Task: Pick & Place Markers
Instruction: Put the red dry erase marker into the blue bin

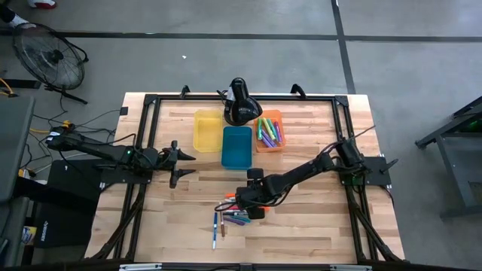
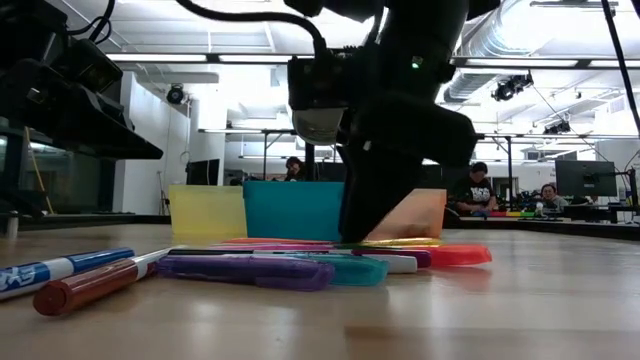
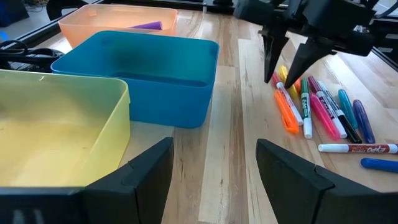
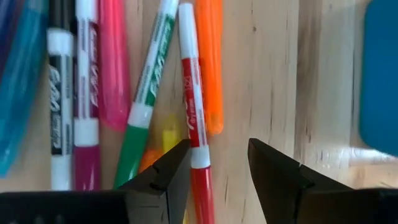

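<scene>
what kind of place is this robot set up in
Likely a robotics lab or open workshop: a wooden table on bare concrete, a floor fan beside it, and people seated at monitors under exposed ceiling ducts.

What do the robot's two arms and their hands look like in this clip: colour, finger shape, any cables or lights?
Both arms are dark, nearly black, built of slim jointed segments. The left hand and the right hand each end in two flat, tapering black fingers, wedge-shaped and matte, with no markings that can be made out. Black cables trail from the left arm's base, and a small green light shows on each arm.
</scene>
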Controlling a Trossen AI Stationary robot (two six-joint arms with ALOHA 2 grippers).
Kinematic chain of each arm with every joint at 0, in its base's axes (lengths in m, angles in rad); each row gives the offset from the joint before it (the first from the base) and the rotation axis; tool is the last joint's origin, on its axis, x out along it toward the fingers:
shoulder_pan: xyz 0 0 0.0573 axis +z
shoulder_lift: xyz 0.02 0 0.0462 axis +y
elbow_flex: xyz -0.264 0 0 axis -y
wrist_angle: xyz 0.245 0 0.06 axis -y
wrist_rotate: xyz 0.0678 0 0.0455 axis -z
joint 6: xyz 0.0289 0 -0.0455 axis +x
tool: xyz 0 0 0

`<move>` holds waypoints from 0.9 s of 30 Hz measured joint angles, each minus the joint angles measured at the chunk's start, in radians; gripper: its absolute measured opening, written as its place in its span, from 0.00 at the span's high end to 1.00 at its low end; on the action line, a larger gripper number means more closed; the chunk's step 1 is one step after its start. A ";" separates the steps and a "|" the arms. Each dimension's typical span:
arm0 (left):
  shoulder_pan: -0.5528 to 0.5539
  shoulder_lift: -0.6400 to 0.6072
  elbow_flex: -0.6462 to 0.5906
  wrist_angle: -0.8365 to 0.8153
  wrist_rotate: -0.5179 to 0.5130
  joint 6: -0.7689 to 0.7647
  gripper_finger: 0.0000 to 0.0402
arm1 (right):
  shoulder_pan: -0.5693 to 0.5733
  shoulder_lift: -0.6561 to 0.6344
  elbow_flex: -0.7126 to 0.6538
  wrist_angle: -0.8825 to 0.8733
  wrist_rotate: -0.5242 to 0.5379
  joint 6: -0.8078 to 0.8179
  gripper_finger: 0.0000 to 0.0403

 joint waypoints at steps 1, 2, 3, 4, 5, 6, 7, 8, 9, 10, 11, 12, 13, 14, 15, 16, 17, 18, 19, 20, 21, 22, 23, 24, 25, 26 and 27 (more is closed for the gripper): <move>0.000 0.000 0.000 0.000 0.000 0.000 0.44 | 0.000 0.003 0.000 0.005 0.000 0.001 0.63; 0.000 0.000 0.000 0.000 0.000 0.000 0.44 | 0.000 0.004 0.000 0.012 0.000 0.001 0.63; 0.000 0.000 0.000 0.000 0.000 0.000 0.44 | 0.000 0.005 0.000 0.014 -0.001 0.002 0.63; 0.000 0.000 0.000 0.000 0.000 0.000 0.44 | 0.000 0.005 0.000 0.012 -0.002 0.002 0.63; 0.000 0.000 0.000 0.000 0.000 0.000 0.44 | 0.000 0.006 0.000 0.013 -0.010 0.002 0.63; 0.000 0.000 0.000 0.000 0.000 0.000 0.44 | 0.000 0.010 0.000 0.019 -0.017 0.002 0.63; 0.000 0.000 0.000 0.000 0.000 0.000 0.44 | 0.000 0.013 0.000 0.019 -0.020 0.002 0.63; 0.000 0.000 0.000 0.000 0.000 0.000 0.44 | 0.000 0.014 0.000 0.019 -0.023 0.003 0.63; 0.000 0.000 0.000 0.000 0.000 0.000 0.44 | 0.000 0.015 0.000 0.021 -0.027 0.003 0.63; 0.000 0.000 0.000 0.000 0.000 0.000 0.44 | 0.001 0.018 0.000 0.023 -0.032 0.004 0.63; 0.000 0.000 0.000 0.000 0.000 0.000 0.44 | 0.000 0.020 0.000 0.024 -0.039 0.008 0.63; 0.000 0.000 0.000 0.000 0.000 0.000 0.44 | 0.000 0.020 0.000 0.024 -0.048 0.012 0.63; 0.000 0.000 0.000 0.000 0.000 0.000 0.44 | 0.000 0.022 0.001 0.025 -0.056 0.017 0.64; 0.000 0.000 0.000 0.000 0.000 0.000 0.44 | 0.000 0.024 0.001 0.026 -0.062 0.024 0.65; 0.000 0.000 0.000 0.000 0.000 0.000 0.44 | 0.000 0.025 0.002 0.025 -0.064 0.028 0.66; 0.000 0.000 0.000 0.000 0.000 0.000 0.44 | 0.000 0.025 0.002 0.025 -0.067 0.033 0.68; 0.000 0.000 0.000 0.000 0.000 0.000 0.44 | 0.000 0.025 0.002 0.024 -0.073 0.036 0.69; 0.000 0.000 0.000 0.000 0.000 0.000 0.44 | 0.000 0.025 0.002 0.024 -0.079 0.036 0.71; 0.000 0.000 0.000 0.000 0.000 0.000 0.44 | 0.000 0.025 0.002 0.025 -0.086 0.036 0.73; 0.000 0.000 0.000 0.000 0.000 0.000 0.44 | 0.000 0.025 0.002 0.025 -0.091 0.036 0.75; 0.000 0.000 0.000 0.000 0.000 0.000 0.44 | 0.000 0.026 0.002 0.025 -0.097 0.036 0.78; 0.000 0.000 0.000 0.000 0.000 0.000 0.44 | 0.000 0.026 0.002 0.025 -0.102 0.036 0.80; 0.000 0.000 0.000 0.000 0.000 0.000 0.44 | 0.000 0.026 0.002 0.025 -0.107 0.036 0.82; 0.000 0.000 0.000 0.000 0.000 0.000 0.44 | 0.000 0.026 0.002 0.025 -0.112 0.036 0.84; 0.000 0.000 0.000 0.000 0.000 0.000 0.44 | 0.000 0.026 0.002 0.025 -0.115 0.035 0.87; 0.000 0.000 0.000 0.000 0.000 0.000 0.44 | 0.000 0.026 0.002 0.025 -0.117 0.035 0.89; 0.000 0.000 0.000 0.000 0.000 0.000 0.44 | 0.000 0.026 0.002 0.025 -0.119 0.035 0.90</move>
